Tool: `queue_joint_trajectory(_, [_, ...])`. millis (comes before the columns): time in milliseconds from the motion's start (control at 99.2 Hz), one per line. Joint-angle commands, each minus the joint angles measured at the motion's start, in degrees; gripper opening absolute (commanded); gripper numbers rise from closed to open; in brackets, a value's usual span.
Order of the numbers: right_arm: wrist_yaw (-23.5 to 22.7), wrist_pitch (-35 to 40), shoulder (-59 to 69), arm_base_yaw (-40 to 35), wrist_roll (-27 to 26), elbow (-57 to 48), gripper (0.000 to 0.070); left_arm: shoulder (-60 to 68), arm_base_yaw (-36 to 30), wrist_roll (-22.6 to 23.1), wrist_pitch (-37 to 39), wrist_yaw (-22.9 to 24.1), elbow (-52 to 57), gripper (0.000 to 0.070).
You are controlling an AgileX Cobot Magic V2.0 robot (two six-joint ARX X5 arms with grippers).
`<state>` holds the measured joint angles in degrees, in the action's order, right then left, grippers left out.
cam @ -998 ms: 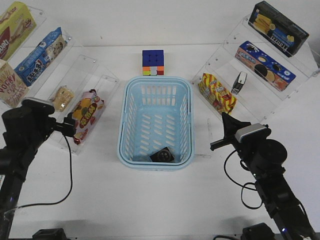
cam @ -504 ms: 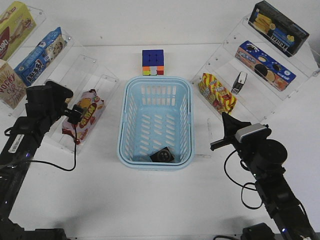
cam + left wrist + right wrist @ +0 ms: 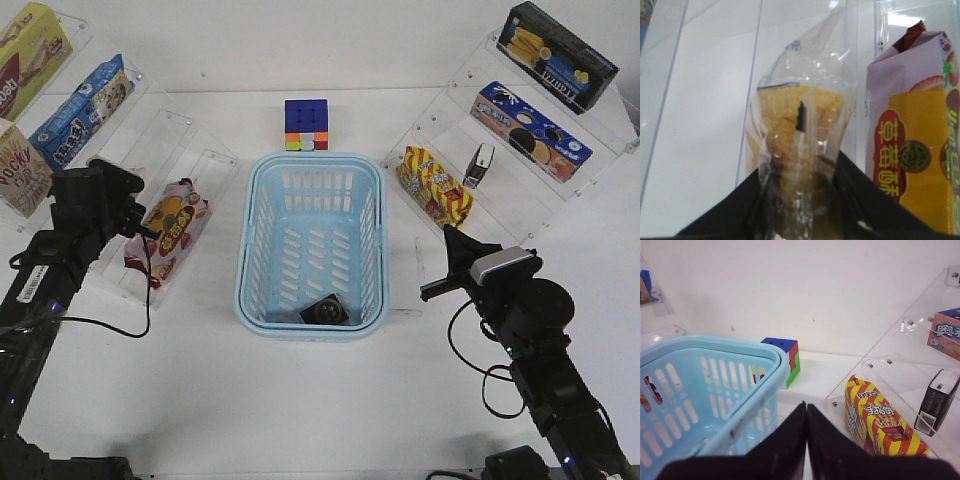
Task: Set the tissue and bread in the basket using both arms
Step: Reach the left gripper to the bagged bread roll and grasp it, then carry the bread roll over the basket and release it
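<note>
You see the bread (image 3: 799,145) between the fingers of the left gripper (image 3: 800,200), which close on it, just beside the strawberry snack bag (image 3: 920,150). The right gripper (image 3: 806,440) is closed and empty, beside the basket (image 3: 312,322), where one tissue (image 3: 326,312) lies.

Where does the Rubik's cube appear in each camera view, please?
Front view: Rubik's cube sits on the table just beyond the far end of the basket.
Right wrist view: the cube shows past the basket's rim, against the white wall.
Left wrist view: not in it.
Shared landmark: the light-blue basket, in the front and right wrist views.
</note>
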<state>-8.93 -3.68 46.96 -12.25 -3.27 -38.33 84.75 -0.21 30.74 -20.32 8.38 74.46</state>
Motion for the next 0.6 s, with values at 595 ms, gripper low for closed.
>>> queue_joint_trajectory(595, [-0.02,-0.61,0.33,-0.07,-1.51,-0.66,0.0,-3.32,-22.62,-20.74,-4.33,-37.27,13.16,0.0042])
